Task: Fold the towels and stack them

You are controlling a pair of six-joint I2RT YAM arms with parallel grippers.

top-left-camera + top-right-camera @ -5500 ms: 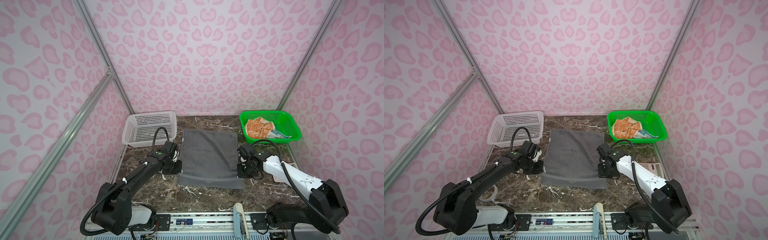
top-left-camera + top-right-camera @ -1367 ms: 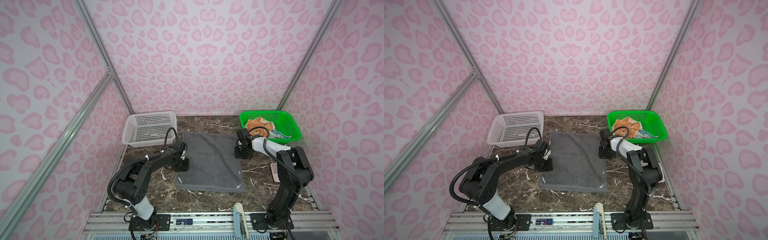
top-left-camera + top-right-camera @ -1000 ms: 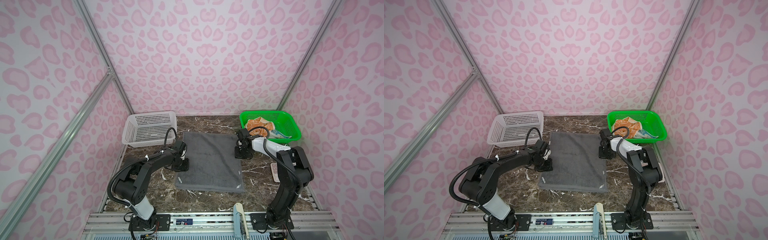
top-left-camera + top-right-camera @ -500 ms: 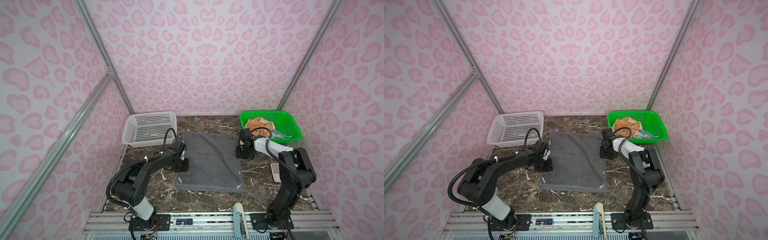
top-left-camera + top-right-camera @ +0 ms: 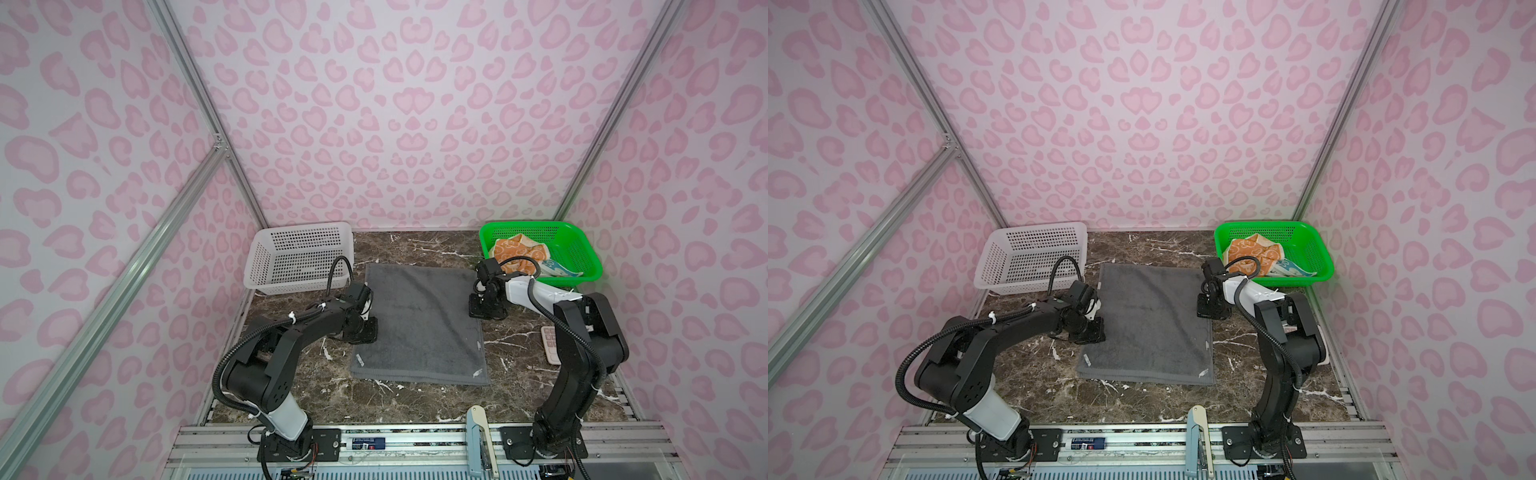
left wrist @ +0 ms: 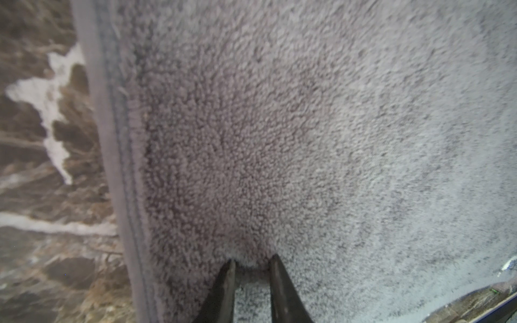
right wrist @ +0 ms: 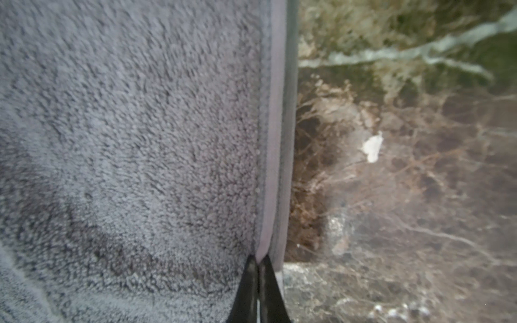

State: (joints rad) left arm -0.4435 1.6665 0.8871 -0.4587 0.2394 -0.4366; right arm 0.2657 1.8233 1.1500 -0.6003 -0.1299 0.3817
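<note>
The large towel (image 5: 419,328) is lying flat mid-table (image 5: 415,249), between my two arms. My left end effector (image 5: 365,330) is sitting on its left edge and my right end effector (image 5: 484,311) on its right edge, further back. The left basket (image 5: 303,227) is standing behind-left. The right basket (image 5: 528,226), behind-right, is holding a bunched towel (image 5: 515,249), with a second small towel (image 5: 561,270) lying to its right.

Fuzzy terry towel (image 5: 417,324), glossy marble tbl (image 5: 415,245)

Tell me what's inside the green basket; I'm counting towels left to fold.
The green basket holds a crumpled orange towel and a blue printed towel beside it. Anything beneath them is covered.
</note>
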